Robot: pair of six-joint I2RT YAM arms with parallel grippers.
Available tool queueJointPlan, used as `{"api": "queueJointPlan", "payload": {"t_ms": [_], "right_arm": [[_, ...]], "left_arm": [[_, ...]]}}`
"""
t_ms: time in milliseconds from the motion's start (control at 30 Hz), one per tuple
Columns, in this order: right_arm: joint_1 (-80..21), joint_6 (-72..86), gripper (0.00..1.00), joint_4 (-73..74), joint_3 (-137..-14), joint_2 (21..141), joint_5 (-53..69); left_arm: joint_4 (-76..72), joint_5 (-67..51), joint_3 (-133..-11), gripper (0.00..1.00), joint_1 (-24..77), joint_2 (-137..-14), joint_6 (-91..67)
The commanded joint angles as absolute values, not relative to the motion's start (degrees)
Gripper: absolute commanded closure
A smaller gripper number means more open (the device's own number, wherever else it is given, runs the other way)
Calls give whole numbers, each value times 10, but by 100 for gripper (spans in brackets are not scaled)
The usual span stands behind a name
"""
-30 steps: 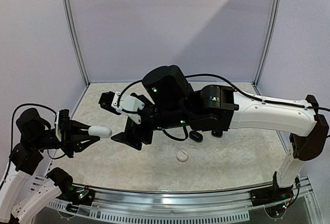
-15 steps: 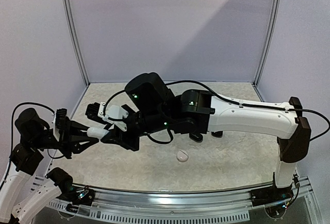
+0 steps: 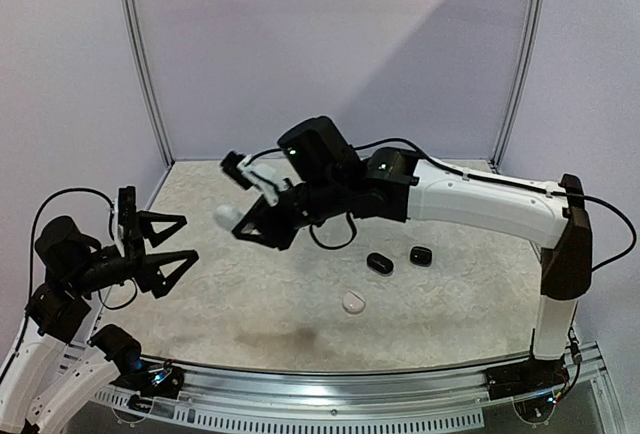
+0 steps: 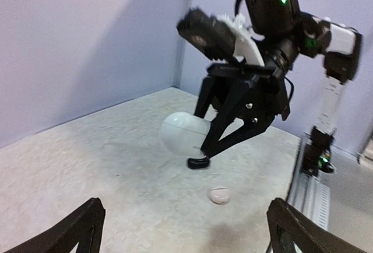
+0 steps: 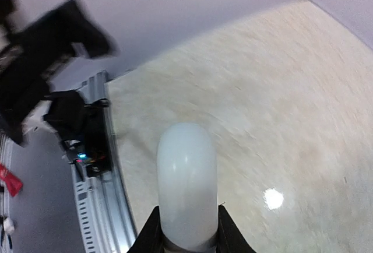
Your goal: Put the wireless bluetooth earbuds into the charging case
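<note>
My right gripper (image 3: 240,222) is shut on a white capsule-shaped charging case (image 3: 228,217) and holds it in the air above the left part of the table. The right wrist view has the case (image 5: 186,177) sticking out from between the two black fingers (image 5: 152,232). My left gripper (image 3: 188,237) is open and holds nothing, a short way left of the case and apart from it. A small white rounded earbud (image 3: 353,302) lies on the table in front. Two small glossy black earbuds (image 3: 379,263) (image 3: 420,255) lie behind it. The left wrist view shows the case (image 4: 183,133), one black earbud (image 4: 198,162) and the white one (image 4: 220,194).
The speckled beige table (image 3: 300,324) has grey walls behind it and at both sides. A metal rail (image 3: 330,386) runs along the near edge. The right arm (image 3: 480,204) reaches across from the right, above the black earbuds.
The left gripper has opened and let go of the white case. The right gripper has shut on the case and drawn it away to the right. The left arm has moved only a little.
</note>
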State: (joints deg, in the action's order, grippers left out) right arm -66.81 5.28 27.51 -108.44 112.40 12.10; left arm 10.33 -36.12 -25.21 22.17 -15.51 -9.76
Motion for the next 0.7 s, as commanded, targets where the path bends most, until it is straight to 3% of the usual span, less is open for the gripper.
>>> {"api": "queueJointPlan", "payload": {"t_ms": [0,200,533,600,667], "right_arm": [[-545,305,99,311,-957,1110,161],[-474,394,98,238,-784,1098,203],[-445,384,93,249,-783,1174,257],[-445,379,87,262,-789,1184,258],[-445,374,73,274,-794,1188,250]], "left_arm": [[139,-94,-240,1,198,-156,-166],[190,-3,-240,1,181,-164,-142],[178,-26,-235,1,176,-163,-139],[179,-26,-236,1,176,-163,-137],[179,-26,-236,1,177,-163,-137]]}}
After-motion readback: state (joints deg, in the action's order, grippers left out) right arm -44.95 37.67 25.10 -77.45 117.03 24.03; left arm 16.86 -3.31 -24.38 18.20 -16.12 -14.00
